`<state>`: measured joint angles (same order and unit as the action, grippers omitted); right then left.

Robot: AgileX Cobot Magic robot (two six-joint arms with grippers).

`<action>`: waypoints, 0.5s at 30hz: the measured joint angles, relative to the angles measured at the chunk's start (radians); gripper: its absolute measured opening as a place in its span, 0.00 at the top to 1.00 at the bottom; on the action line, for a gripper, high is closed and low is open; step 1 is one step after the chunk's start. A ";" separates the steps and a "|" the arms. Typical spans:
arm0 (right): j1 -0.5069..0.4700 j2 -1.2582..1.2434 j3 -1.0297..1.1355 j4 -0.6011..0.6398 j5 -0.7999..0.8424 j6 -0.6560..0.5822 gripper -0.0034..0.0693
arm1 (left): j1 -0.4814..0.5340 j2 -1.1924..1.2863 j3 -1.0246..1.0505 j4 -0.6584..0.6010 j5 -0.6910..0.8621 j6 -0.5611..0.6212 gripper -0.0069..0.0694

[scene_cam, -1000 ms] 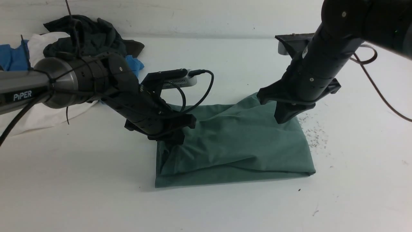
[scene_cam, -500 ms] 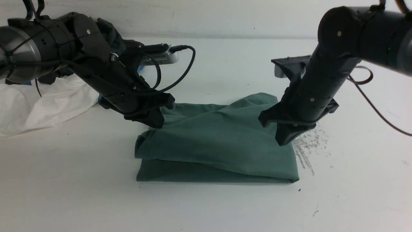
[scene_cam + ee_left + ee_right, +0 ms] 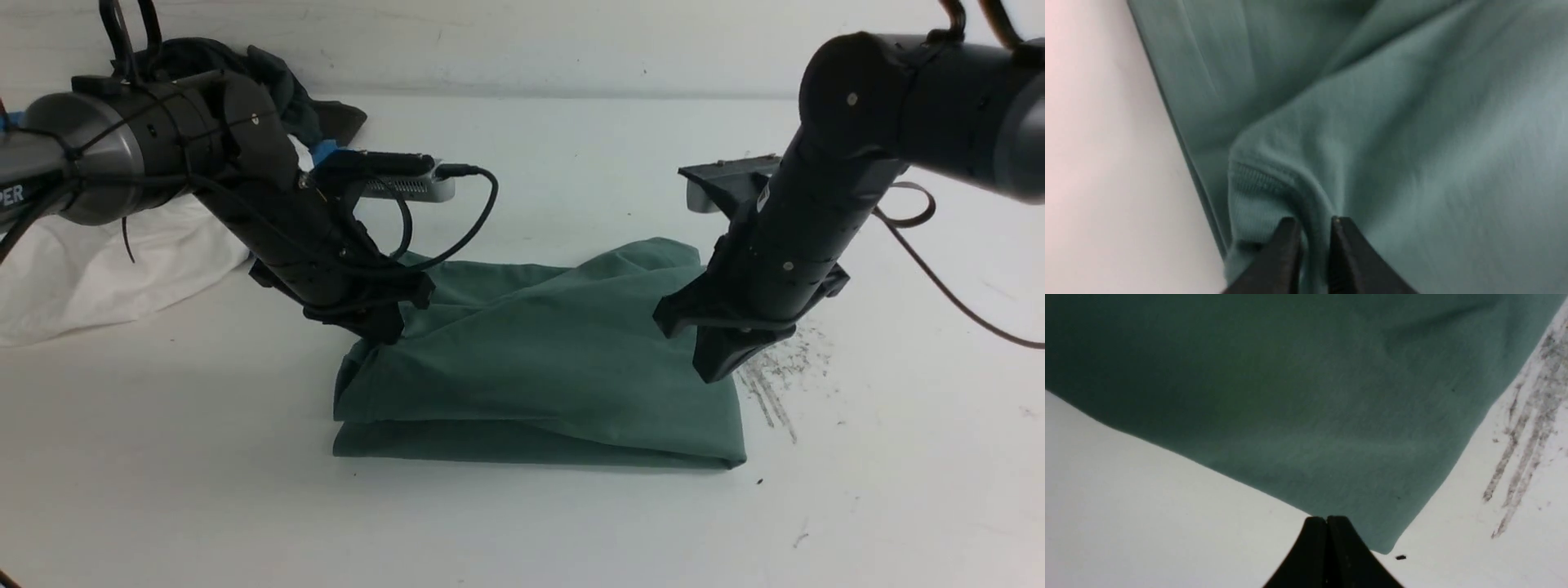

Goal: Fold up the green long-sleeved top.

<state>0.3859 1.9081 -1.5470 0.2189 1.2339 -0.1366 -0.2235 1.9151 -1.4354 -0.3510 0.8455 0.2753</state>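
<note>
- Straddles a raised ridge of cloth with the left claw point(image 3: 1312, 228), tips a narrow slit apart and the slit filled with fabric; cannot tell whether pinched or only touched.
- Reaches down from the left onto the far left corner of the green top point(image 3: 539, 367), where the cloth peaks up toward the tips.
- Holds the right claw point(image 3: 1327, 522) closed, tips pressed together with nothing between them.
- Hangs that claw at the top's right edge, near the front corner; cannot tell whether it touches the cloth.
- Shows the top folded into a thick rectangle in the middle of the white table point(image 3: 522, 531), between both arms, long fold edge toward the front camera.
- Shows grey scuff marks point(image 3: 775, 384) on the table just beside the right edge.
- Leaves a white garment point(image 3: 98, 261), a dark garment point(image 3: 277, 73) and a blue cloth point(image 3: 322, 151) heaped at the far left, well apart.
</note>
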 joint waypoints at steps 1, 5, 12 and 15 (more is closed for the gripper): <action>0.005 0.009 0.002 -0.001 -0.002 -0.007 0.97 | 0.000 0.000 0.000 0.001 -0.024 0.000 0.75; 0.036 0.029 0.014 -0.001 -0.006 -0.039 0.97 | 0.000 0.000 0.000 0.002 -0.065 0.000 0.73; 0.086 0.045 0.020 0.008 -0.006 -0.052 0.97 | 0.000 0.000 0.000 0.004 -0.107 0.000 0.73; 0.089 0.046 0.020 0.009 -0.006 -0.051 0.97 | 0.000 0.000 0.000 0.014 -0.109 -0.029 0.72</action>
<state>0.4749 1.9538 -1.5270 0.2281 1.2284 -0.1878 -0.2235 1.9151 -1.4354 -0.3374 0.7361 0.2465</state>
